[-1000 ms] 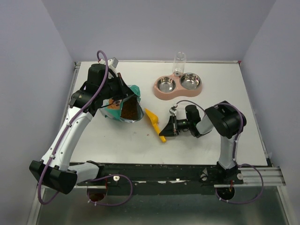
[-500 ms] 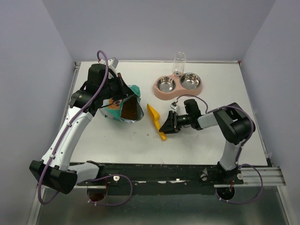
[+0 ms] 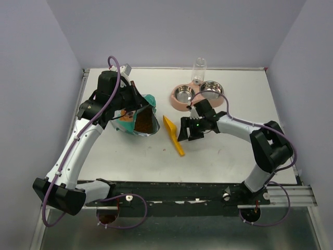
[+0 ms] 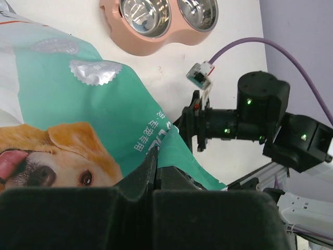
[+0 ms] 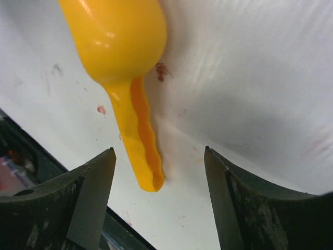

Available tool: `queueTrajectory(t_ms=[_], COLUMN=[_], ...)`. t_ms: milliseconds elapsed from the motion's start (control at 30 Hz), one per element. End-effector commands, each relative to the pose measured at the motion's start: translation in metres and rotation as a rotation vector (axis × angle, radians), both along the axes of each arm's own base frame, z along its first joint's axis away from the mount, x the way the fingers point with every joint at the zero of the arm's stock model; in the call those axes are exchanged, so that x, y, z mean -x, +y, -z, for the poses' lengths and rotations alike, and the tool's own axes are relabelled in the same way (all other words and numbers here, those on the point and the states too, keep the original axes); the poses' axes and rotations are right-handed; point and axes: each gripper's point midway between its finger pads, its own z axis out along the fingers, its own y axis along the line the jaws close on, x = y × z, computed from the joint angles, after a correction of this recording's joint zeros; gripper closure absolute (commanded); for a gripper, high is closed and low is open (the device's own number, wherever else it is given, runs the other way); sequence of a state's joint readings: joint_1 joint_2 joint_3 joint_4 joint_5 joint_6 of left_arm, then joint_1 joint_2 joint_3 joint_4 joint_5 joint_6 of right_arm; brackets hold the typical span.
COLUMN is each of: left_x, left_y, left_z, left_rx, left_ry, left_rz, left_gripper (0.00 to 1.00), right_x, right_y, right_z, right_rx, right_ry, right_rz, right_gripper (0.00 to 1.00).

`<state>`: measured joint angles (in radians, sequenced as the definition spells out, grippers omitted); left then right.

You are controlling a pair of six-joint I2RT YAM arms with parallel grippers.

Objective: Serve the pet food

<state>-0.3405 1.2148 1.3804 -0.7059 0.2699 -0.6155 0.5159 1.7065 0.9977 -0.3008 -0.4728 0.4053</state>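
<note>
Bright, even light, soft shadows

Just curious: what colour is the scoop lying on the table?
Bright orange-yellow scoop, clearest in the right wrist view.

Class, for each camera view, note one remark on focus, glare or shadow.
Top external: even light, sharp, steel bowls glinting. Left wrist: the left gripper is a dark blur up close, the bag crisp. Right wrist: glossy highlights on the scoop, its soft shadow on the table.

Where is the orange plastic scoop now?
In the top view the orange plastic scoop lies on the white table, between the teal food bag to its left and the right gripper, whose open jaws face its handle.
</note>
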Motion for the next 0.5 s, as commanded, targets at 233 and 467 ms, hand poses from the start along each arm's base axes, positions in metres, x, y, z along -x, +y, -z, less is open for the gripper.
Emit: queueTrajectory(t_ms=[233, 467], left_x=[-0.002, -0.004], left_y=[0.012, 0.011], left_z=[-0.001, -0.002], left_rx=[-0.039, -0.037], left_ry=[0.008, 0.008], left_rz=[-0.039, -0.037], left_gripper=[1.0, 1.0], right_x=[0.006, 0.005], right_y=[0.022, 0.017], right_z=[0.015, 0.045], right_rx=[0.366, 0.514], right_ry=[-0.3, -0.331], right_rz=[0.06, 0.058], right_gripper=[0.26, 0.37])
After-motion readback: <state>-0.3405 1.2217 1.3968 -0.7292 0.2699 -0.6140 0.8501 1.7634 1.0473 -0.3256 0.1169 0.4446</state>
